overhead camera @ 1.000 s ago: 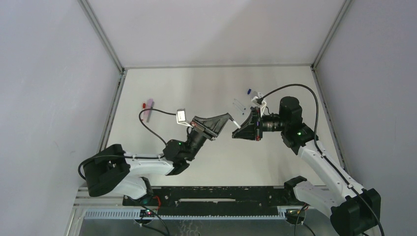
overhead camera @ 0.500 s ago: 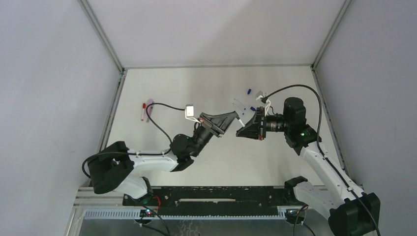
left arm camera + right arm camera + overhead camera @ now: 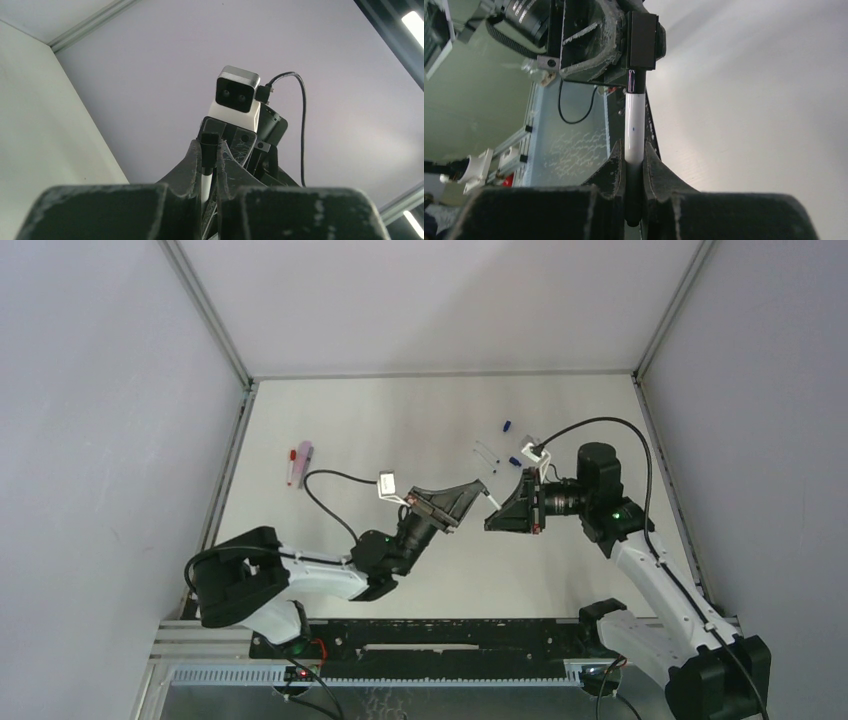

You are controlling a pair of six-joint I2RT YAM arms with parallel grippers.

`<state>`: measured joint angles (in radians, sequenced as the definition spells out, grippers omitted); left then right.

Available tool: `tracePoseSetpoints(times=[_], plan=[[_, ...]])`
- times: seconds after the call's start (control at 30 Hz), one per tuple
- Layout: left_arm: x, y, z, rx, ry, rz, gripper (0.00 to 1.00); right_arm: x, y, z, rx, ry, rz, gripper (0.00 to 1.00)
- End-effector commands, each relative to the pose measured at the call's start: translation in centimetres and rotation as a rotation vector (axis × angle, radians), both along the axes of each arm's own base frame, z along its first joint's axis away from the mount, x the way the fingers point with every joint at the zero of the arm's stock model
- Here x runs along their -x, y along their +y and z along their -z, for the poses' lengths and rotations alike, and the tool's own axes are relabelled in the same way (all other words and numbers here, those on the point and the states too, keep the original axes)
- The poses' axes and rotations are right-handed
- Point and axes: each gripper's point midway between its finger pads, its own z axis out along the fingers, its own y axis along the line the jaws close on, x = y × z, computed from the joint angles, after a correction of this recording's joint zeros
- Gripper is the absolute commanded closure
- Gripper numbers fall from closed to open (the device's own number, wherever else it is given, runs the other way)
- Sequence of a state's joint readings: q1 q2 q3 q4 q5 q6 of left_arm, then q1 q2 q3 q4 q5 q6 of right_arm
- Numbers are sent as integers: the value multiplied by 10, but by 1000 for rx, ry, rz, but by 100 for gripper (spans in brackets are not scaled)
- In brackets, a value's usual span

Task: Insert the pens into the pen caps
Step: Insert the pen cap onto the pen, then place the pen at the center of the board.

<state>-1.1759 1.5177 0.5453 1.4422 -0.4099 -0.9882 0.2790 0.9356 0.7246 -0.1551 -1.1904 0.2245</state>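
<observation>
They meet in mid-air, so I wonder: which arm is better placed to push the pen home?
Probably right: the right gripper holds the white pen by one dark end, aimed lengthwise at the left gripper, which only pinches its dark cap.

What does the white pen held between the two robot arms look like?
The white pen is thin and straight, with a smooth, shiny barrel that looks like plastic and has a tiny blue speck on it. Its far end is dark. It is held up in the air above the table, not touching it. The right pincer squeezes one dark end, and the left pincer grips the other, so both arms hold it at once.
</observation>
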Motion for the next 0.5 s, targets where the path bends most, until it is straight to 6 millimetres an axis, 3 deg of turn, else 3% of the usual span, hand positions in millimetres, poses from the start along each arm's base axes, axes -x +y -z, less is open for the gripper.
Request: tracePoseSetpoints(times=[0.0, 0.1, 0.13, 0.23, 0.47], plan=[[107, -32, 67, -201, 26, 420, 92, -21, 9, -22, -13, -265, 22, 100], [84, -2, 43, -141, -27, 262, 72, -13, 10, -14, -3, -287, -33, 100], [79, 6, 35, -133, -46, 223, 60, -11, 9, -12, -3, -292, -47, 100], [71, 24, 23, -137, -88, 134, 42, -5, 10, -13, -13, -293, -82, 100], [73, 49, 24, -196, -220, 62, 34, 6, 7, -16, -39, -322, -142, 100]])
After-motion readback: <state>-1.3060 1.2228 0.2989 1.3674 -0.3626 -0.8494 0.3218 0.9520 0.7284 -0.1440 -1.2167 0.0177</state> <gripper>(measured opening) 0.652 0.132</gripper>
